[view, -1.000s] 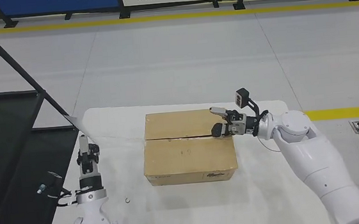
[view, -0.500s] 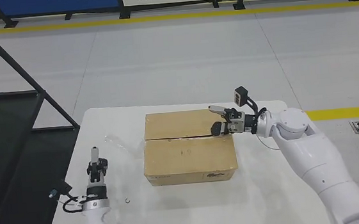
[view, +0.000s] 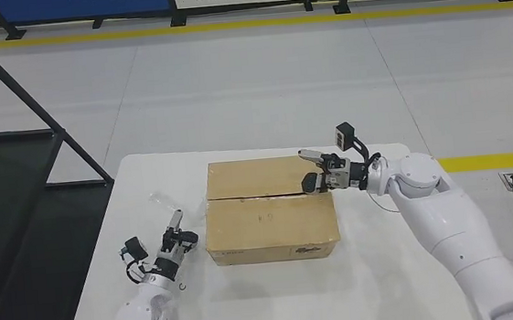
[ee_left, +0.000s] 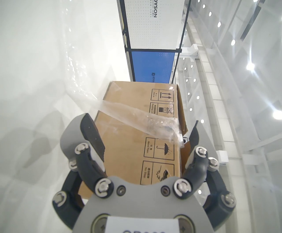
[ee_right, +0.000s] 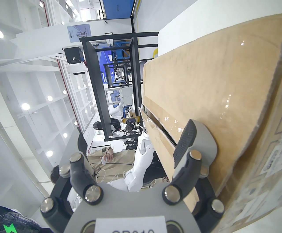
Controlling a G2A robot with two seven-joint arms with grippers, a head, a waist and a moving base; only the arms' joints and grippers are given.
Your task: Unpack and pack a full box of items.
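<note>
Closed cardboard box (view: 271,216) centred on the white tabletop (view: 278,296). Right hand (view: 310,170) released, spread at the right end of the top seam (view: 260,196); left hand (view: 178,224) released near the left end, by crumpled clear tape (ee_left: 141,120). Probably heavy yet stiff — flap edges best for lifting open.

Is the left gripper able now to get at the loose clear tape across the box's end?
Probably yes. The left gripper is open and faces the end of the cardboard box, where the clear tape strip lies; nothing stands between them.
</note>
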